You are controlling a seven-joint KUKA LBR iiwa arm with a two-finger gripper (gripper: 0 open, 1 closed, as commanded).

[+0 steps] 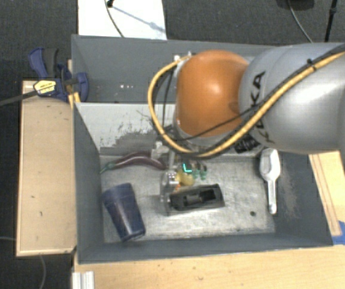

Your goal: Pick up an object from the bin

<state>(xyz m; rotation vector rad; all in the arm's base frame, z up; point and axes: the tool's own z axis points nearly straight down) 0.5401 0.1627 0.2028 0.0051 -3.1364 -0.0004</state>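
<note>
Dark speckled carpet [15,23] lies all around, a white sheet [124,11] resting on it.

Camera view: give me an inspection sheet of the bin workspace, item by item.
Surface: grey bin floor, scuffed and streaked.
Job's things: black oblong block mid-floor; dark blue cup on its side, lower left; white spoon along the right side.
Clutter: dark purple eggplant at the left rear; small green item beside the gripper.
Grippers: gripper low at the black block's left end; contact unclear.
Cables: yellow cable looped round the orange cover.
Surroundings: dark floor around the bin.
</note>
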